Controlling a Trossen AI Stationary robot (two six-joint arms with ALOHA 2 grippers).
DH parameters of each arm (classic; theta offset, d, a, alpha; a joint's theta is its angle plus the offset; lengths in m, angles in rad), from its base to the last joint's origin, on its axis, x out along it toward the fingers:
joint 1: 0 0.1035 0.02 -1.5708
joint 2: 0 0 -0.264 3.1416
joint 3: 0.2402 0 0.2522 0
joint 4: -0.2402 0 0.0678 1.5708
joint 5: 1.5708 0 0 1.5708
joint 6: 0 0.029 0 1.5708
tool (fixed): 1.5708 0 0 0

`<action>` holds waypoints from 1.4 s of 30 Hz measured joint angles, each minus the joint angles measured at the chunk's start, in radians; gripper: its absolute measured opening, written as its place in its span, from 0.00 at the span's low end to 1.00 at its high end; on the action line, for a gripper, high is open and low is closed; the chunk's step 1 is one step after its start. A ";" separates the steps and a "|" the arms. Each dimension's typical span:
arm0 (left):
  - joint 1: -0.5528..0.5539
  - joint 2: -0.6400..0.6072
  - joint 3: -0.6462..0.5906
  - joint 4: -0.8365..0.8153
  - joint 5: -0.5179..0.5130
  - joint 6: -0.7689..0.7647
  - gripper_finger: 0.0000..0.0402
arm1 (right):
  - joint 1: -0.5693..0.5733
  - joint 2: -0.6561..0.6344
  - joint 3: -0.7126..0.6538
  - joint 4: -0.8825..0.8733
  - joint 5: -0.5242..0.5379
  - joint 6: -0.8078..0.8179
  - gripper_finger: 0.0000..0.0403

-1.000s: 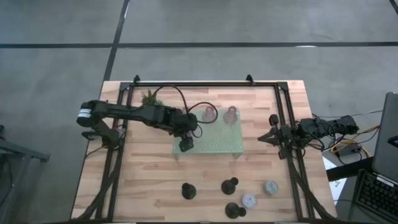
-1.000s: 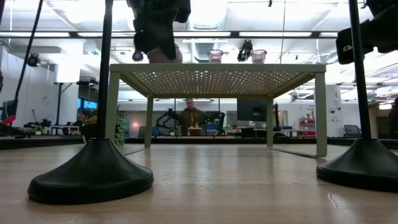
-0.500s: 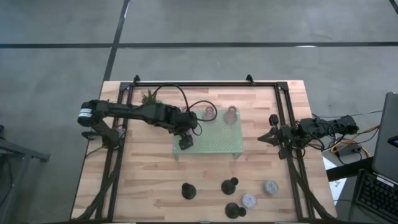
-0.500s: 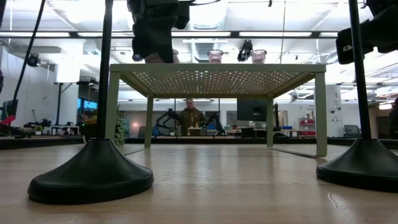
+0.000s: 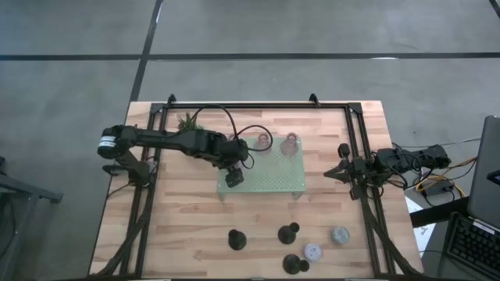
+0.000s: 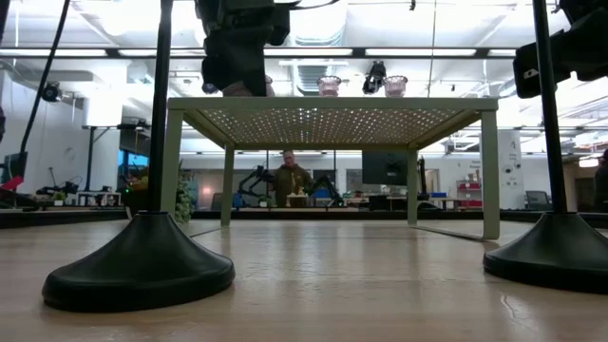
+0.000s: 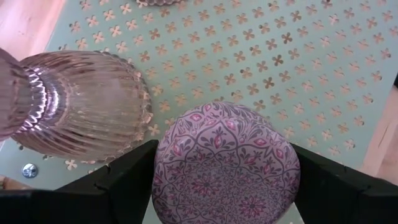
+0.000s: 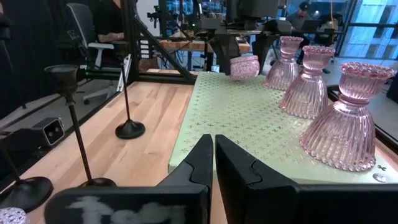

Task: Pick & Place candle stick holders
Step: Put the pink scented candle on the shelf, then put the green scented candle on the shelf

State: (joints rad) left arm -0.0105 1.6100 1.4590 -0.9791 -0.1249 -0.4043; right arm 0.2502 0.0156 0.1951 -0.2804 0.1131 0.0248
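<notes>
My left gripper (image 5: 234, 178) hangs over the near left corner of the pale green perforated tray (image 5: 269, 181), shut on a lilac patterned candle stick holder (image 7: 227, 165). A pink ribbed glass holder (image 7: 81, 102) stands on the tray close beside it. Two more pink glass holders (image 5: 262, 144) (image 5: 291, 144) stand along the tray's far edge. Three black holders (image 5: 237, 240) (image 5: 290, 232) (image 5: 295, 264) and two pale patterned ones (image 5: 339, 234) (image 5: 313, 252) stand on the wood near the front edge. My right gripper (image 5: 330, 173) waits shut at the table's right side. My left gripper has the lilac holder's round body between its two fingers (image 7: 127, 171), one on each side (image 7: 163, 155). The fingers come steeply from above, slanting from the table's left. The holder stays upright at the tray top (image 8: 244, 67); whether it rests on the tray I cannot tell.
The tray stands raised on legs (image 6: 490, 171). A small green plant (image 5: 189, 121) sits at the far left. A black frame rail (image 5: 258, 104) runs along the table's far side and down both sides. Bare wood lies between the tray and the front row of holders.
</notes>
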 joint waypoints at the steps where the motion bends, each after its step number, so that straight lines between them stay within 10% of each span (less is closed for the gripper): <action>1: 0.000 0.000 0.000 0.000 0.000 0.000 0.80 | 0.000 0.000 0.000 0.000 0.000 -0.001 0.03; 42: 0.000 -0.110 0.001 -0.008 0.043 -0.053 0.90 | 0.000 0.000 0.000 0.000 0.000 0.000 0.03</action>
State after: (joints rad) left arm -0.0105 1.4997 1.4597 -0.9874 -0.0821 -0.4568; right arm 0.2502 0.0154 0.1952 -0.2803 0.1129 0.0249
